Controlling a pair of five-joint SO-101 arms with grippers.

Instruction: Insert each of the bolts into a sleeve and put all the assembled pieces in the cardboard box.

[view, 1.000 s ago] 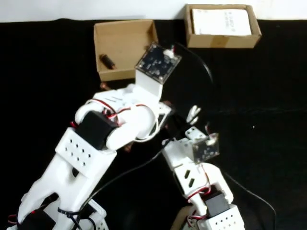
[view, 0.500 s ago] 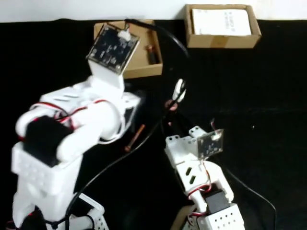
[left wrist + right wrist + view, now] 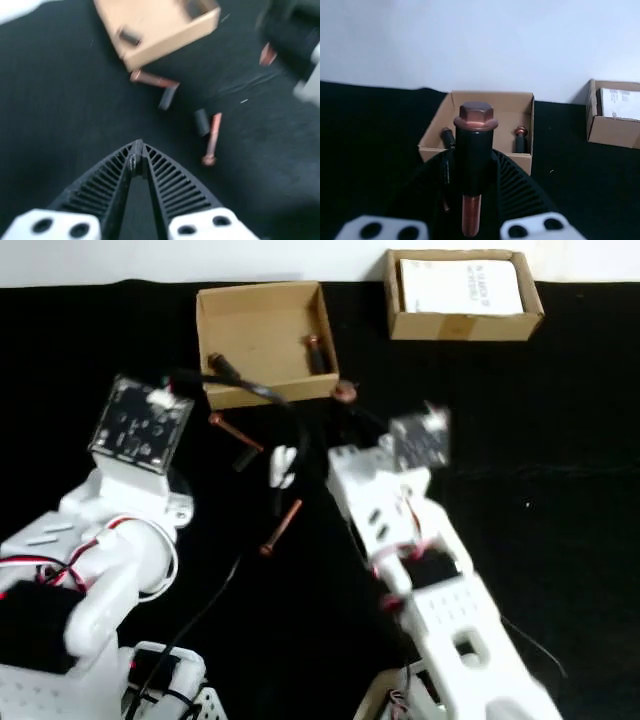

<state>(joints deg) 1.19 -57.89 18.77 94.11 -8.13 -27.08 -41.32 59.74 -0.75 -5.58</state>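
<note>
Just short of the cardboard box (image 3: 492, 102), your right jaws clamp a sleeved bolt (image 3: 472, 140) upright, head up, the box dead ahead; your left jaws, closed on nothing, sit farther back.

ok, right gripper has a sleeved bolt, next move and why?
Probably move the right gripper forward over the cardboard box, then release: it holds the sleeved bolt upright just short of the box, where two assembled pieces already lie.
</note>
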